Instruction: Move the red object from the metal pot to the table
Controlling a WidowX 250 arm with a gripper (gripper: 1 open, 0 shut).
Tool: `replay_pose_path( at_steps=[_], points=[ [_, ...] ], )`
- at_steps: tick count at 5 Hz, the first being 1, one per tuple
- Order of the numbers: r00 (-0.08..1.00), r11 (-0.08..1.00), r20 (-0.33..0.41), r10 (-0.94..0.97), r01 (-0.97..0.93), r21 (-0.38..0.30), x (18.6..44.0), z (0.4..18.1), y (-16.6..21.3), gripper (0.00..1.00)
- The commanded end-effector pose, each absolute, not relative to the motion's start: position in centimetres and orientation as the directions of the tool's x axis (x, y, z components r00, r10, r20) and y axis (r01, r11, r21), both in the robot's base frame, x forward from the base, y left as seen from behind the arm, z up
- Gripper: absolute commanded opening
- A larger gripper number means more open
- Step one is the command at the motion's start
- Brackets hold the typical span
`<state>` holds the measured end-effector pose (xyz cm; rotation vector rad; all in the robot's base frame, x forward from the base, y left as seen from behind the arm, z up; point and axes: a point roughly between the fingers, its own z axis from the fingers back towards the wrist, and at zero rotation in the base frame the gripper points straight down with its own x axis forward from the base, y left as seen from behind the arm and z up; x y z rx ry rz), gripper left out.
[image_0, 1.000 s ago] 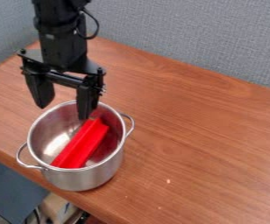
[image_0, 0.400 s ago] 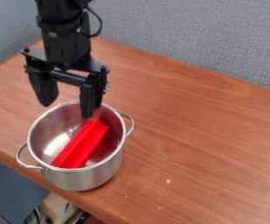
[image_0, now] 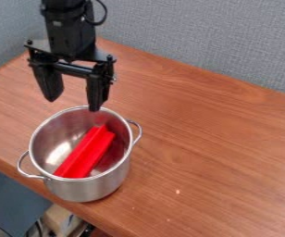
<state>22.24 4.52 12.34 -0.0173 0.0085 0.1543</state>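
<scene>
The red object (image_0: 86, 154), a long bright block, lies slanted inside the metal pot (image_0: 40, 176), one end leaning toward the far rim. The shiny pot stands on the brown wooden table (image_0: 207, 139) near its front left edge, with a small handle on each side. My gripper (image_0: 72, 95) hangs just above the pot's far rim, pointing straight down. Its two black fingers are spread wide with nothing between them, and they are clear of the block.
The table's front edge runs diagonally just below the pot (image_0: 108, 218). A grey wall (image_0: 231, 37) rises behind the table. Bare wood stretches to the right of the pot.
The gripper has lifted slightly and drifted toward the back of the table, from inside the pot's mouth to above its rim. Its fingers stay spread. The red block has not moved.
</scene>
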Motion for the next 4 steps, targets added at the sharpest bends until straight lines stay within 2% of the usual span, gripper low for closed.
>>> replay_pose_path(
  at_steps=[1, 4],
  points=[
    [0.983, 0.984, 0.046, 0.178, -0.177, -0.017, 23.09, 13.33, 5.23, 1.0],
    [0.978, 0.979, 0.049, 0.201, -0.2, -0.027, 22.79, 12.84, 5.25, 1.0]
  ],
)
